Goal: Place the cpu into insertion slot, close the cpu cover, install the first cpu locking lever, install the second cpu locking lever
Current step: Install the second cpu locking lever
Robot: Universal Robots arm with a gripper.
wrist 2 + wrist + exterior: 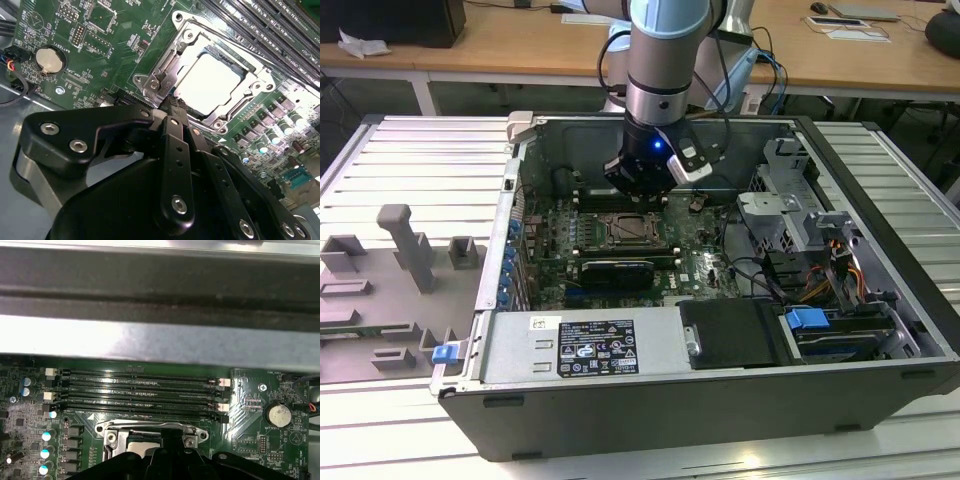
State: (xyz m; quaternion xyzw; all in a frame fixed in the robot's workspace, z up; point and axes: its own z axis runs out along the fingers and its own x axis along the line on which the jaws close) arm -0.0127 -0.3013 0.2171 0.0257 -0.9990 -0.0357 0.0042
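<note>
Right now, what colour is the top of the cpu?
Pale silver-beige, the cpu shows best in the second wrist view.

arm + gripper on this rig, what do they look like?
The arm has silver-grey tube segments with a pale blue joint cap, and a cable loops beside it. The wrist end is black with a small blue light. In the second wrist view the gripper is matt black, built of linkage bars with silver screw heads.

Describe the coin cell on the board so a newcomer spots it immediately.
Inside the open grey computer case, find the green circuit board. Off one corner of the silver-rimmed square insertion slot sits the round silver coin battery, the board's single flat shiny disc, unlike the small upright capacitors.
</note>
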